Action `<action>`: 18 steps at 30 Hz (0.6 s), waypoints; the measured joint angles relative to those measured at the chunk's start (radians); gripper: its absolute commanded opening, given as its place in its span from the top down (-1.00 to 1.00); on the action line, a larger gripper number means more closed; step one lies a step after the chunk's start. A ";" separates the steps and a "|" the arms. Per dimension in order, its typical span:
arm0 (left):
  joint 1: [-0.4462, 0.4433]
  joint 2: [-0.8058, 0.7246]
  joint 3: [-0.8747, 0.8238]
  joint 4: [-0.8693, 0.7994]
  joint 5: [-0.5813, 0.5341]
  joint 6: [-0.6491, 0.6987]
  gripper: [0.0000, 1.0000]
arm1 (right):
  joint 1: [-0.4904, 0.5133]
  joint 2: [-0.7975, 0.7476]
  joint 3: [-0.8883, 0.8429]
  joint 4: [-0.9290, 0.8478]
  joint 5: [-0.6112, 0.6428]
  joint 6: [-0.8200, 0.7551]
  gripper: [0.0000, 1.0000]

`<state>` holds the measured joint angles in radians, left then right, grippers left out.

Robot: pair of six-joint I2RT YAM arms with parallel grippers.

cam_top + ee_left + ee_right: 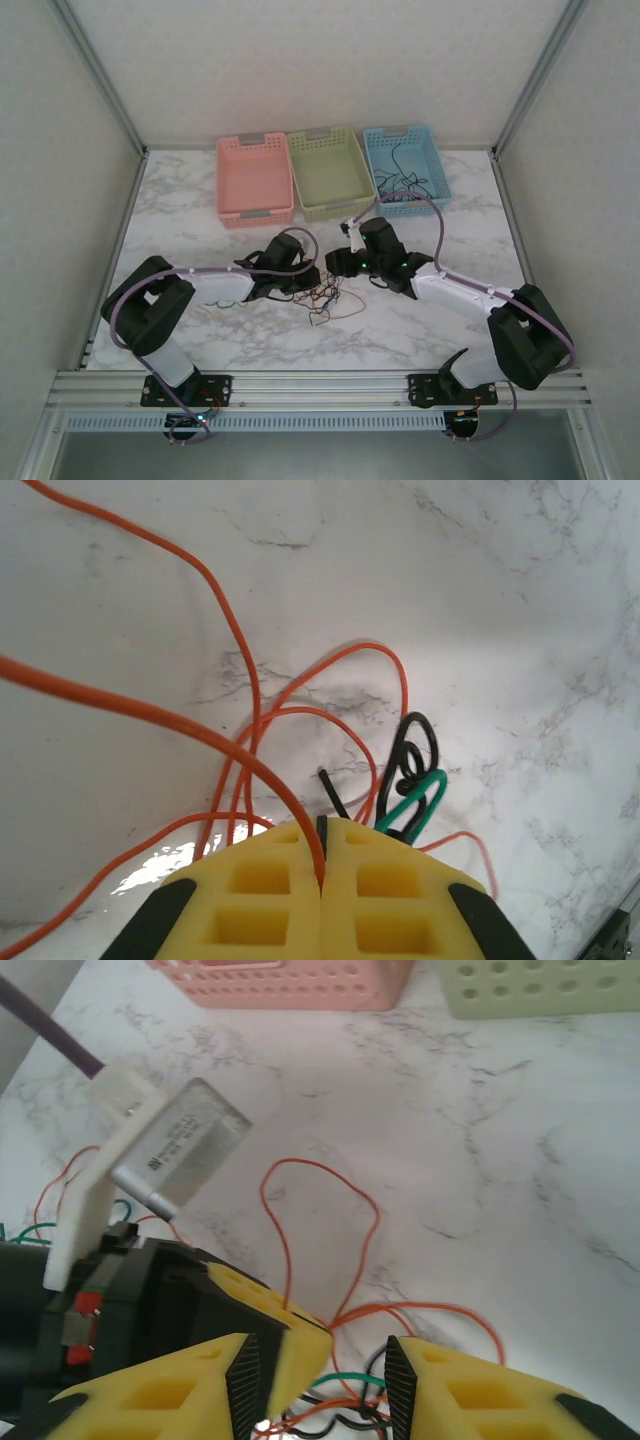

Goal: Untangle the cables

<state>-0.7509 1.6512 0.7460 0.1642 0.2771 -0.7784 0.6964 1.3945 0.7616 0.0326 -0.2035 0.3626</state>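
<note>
near the middle of the marble table (pixel 190 200), the cables (pixel 335 298) lie in a loose tangle of orange, green and black loops, right by both grippers. the left gripper (pixel 322 830) has its yellow fingers (pixel 262 890) pressed together, pinching an orange cable (pixel 140 710). the right gripper (pixel 320 1365) is parted above the tangle, gripping nothing, with the left one's fingertip beyond its fingers. a few black wires (pixel 405 170) sit in the blue basket (pixel 400 131).

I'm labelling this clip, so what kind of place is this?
Likely a robot lab cell: white panels on an aluminium frame enclose a marble-patterned table holding three baskets and tangled cables.
</note>
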 measured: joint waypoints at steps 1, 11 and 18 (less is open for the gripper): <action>0.000 0.000 -0.001 -0.001 -0.002 0.000 1.00 | -0.003 -0.008 -0.007 -0.009 0.002 0.000 0.21; 0.000 0.000 -0.027 -0.002 -0.003 0.000 1.00 | -0.004 -0.006 -0.036 -0.101 -0.010 0.031 0.15; 0.000 0.000 -0.058 0.000 -0.026 0.000 1.00 | -0.004 0.113 -0.036 -0.079 -0.078 0.058 0.22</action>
<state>-0.7509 1.6512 0.6880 0.1646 0.2516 -0.7788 0.6926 1.5078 0.7254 -0.0467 -0.2817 0.4202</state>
